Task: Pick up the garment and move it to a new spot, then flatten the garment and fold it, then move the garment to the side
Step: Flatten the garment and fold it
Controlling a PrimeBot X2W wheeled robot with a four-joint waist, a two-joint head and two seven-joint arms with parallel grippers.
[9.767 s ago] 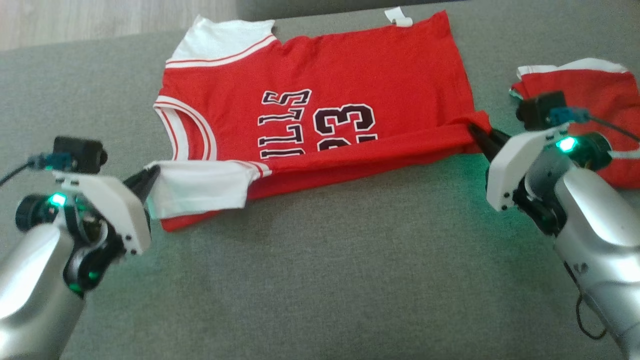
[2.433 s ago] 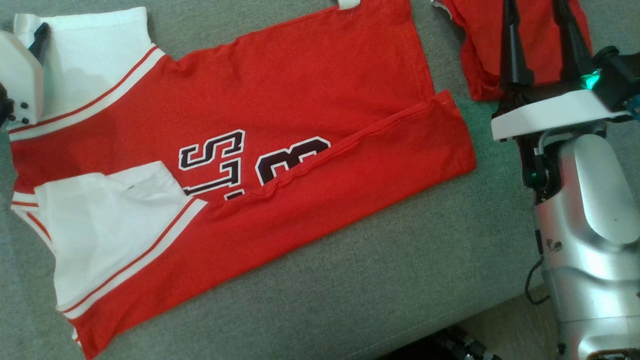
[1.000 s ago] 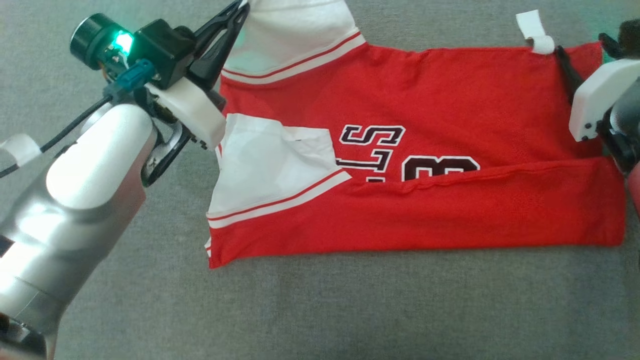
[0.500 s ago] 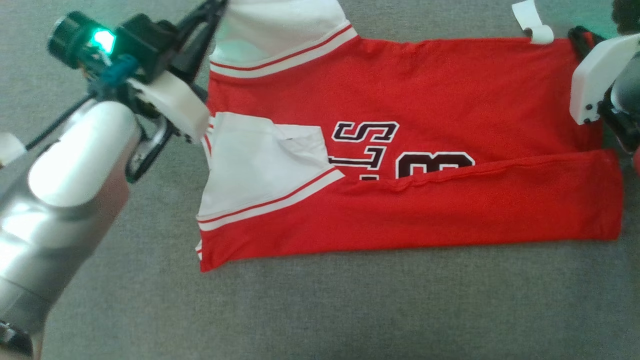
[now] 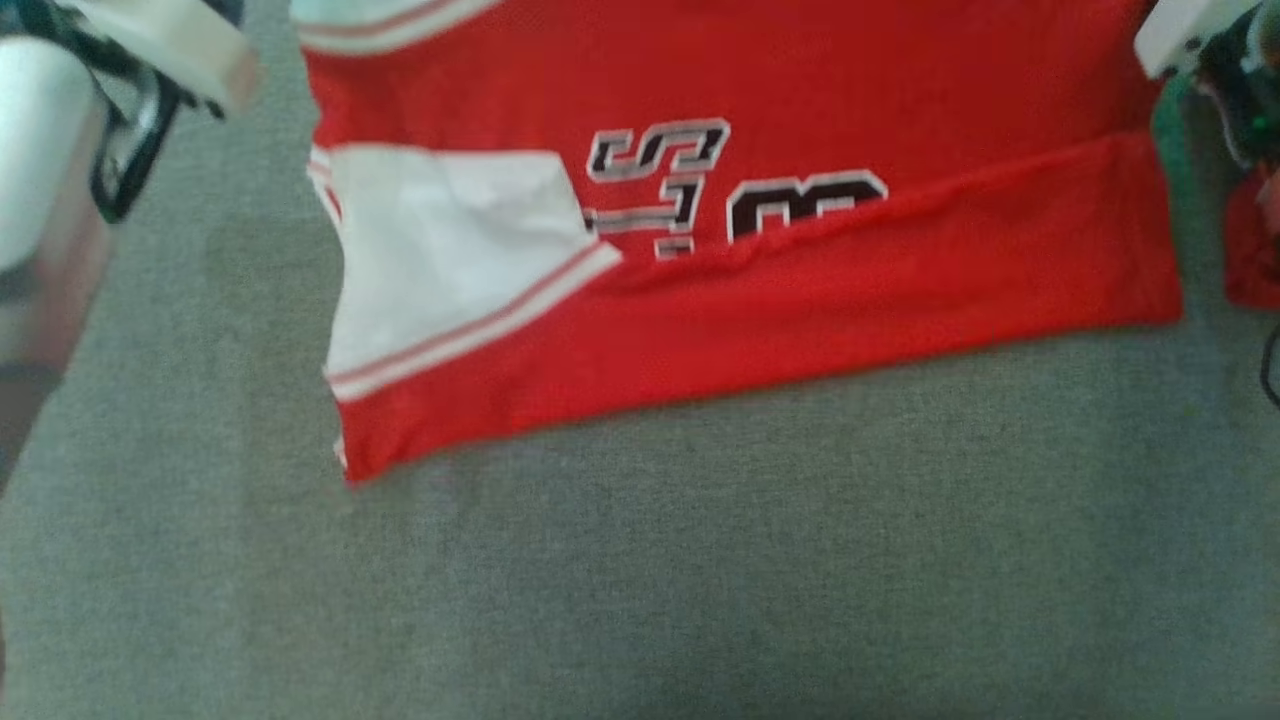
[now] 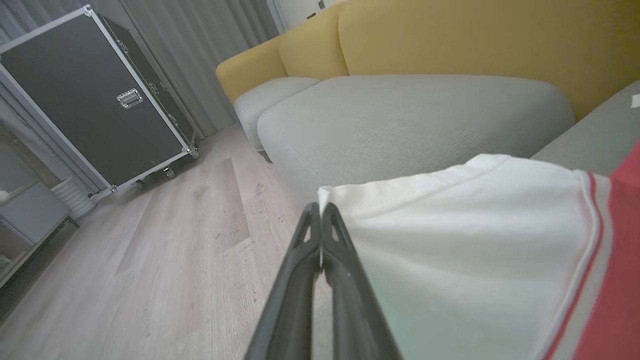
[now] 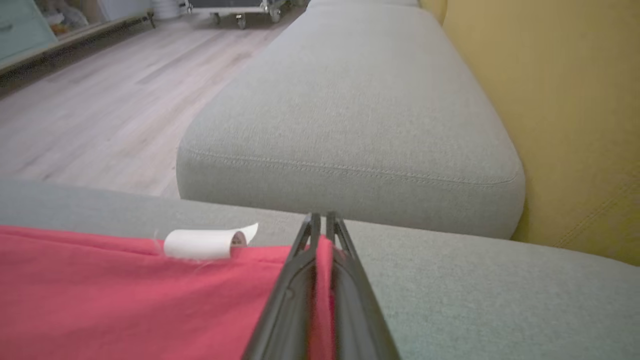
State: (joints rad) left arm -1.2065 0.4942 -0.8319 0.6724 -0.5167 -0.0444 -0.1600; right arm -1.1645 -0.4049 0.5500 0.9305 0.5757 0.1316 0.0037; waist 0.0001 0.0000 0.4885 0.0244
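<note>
The garment point(image 5: 750, 300), a red jersey with white sleeves and dark lettering, is spread on a grey cushion point(image 5: 640, 580). Its near long edge is folded up over the lower part of the print. The left fingers point(image 6: 297, 280) are pressed together, and the outer corner of the far white sleeve point(image 6: 475, 240) is pinched at their very tips. In the left wrist view the rest of that sleeve is spread to the right of them, and a wooden floor point(image 6: 150, 260) is seen beyond. The right fingers point(image 7: 290, 300) are clamped on the far red hem point(image 7: 150, 290), and a strip of red cloth is seen between them almost up to the tips. A curled white label point(image 7: 205, 243) is attached to that hem just beside them, on their left in the right wrist view. In the head view a second piece of red cloth point(image 5: 1255, 250) is glimpsed at the right edge, apart from the garment.
</note>
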